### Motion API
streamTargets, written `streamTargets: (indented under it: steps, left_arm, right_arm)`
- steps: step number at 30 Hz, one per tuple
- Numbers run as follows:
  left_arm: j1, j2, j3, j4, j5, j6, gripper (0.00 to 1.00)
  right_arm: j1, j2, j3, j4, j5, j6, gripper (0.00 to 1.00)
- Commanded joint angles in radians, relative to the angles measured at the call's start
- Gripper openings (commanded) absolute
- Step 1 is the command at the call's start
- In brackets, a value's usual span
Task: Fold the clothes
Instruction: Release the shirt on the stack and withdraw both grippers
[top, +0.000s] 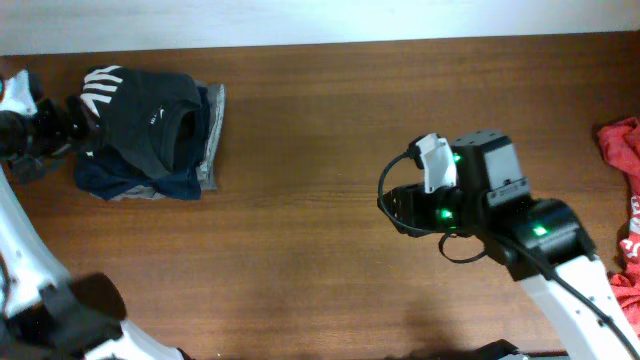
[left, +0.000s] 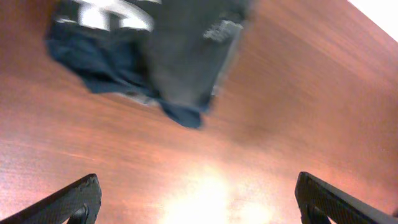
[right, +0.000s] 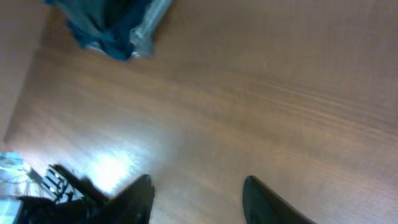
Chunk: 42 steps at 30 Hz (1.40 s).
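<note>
A stack of folded dark clothes (top: 150, 125), navy and black with a grey layer underneath, lies at the far left of the table. It also shows in the left wrist view (left: 155, 56) and in the right wrist view (right: 115, 25). My left gripper (left: 199, 202) is open and empty, just left of the stack, over bare wood. My right gripper (right: 199, 196) is open and empty over the table's middle right. Red clothing (top: 625, 200) lies at the right edge.
The brown wooden table (top: 320, 250) spans the view. The left arm's white body (top: 30, 280) runs along the left edge. The right arm (top: 500, 220) reaches in from the lower right. A pale wall strip runs along the far edge.
</note>
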Motion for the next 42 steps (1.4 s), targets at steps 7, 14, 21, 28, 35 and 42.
streamTargets:
  steps: [7,14,21,28,35,42]
  left_arm:
    - [-0.659,-0.576,0.031,-0.041,-0.352,-0.045,0.99]
    - [-0.705,-0.695,-0.11,-0.041,-0.366,-0.176,0.99]
    - [-0.705,-0.711,-0.299,-0.041,-0.363,-0.177,0.99]
    - [-0.705,-0.679,-0.354,-0.041,-0.363,-0.177,0.99]
    - [-0.705,-0.655,-0.354,-0.041,-0.363,-0.177,0.99]
    - [-0.705,-0.655,-0.354,-0.041,-0.363,-0.177,0.99]
  right_arm:
    - [-0.002,-0.097,0.217,-0.07,-0.032,-0.022,0.9]
    - [-0.002,-0.171,0.218,-0.093,-0.084,-0.141,0.99]
    - [-0.002,-0.358,0.218,-0.096,-0.051,-0.171,0.99]
    - [-0.002,-0.396,0.217,-0.131,-0.023,-0.171,0.99]
    - [-0.002,-0.396,0.217,-0.156,-0.023,-0.171,0.99]
    - [-0.002,-0.396,0.217,-0.168,-0.023,-0.171,0.99]
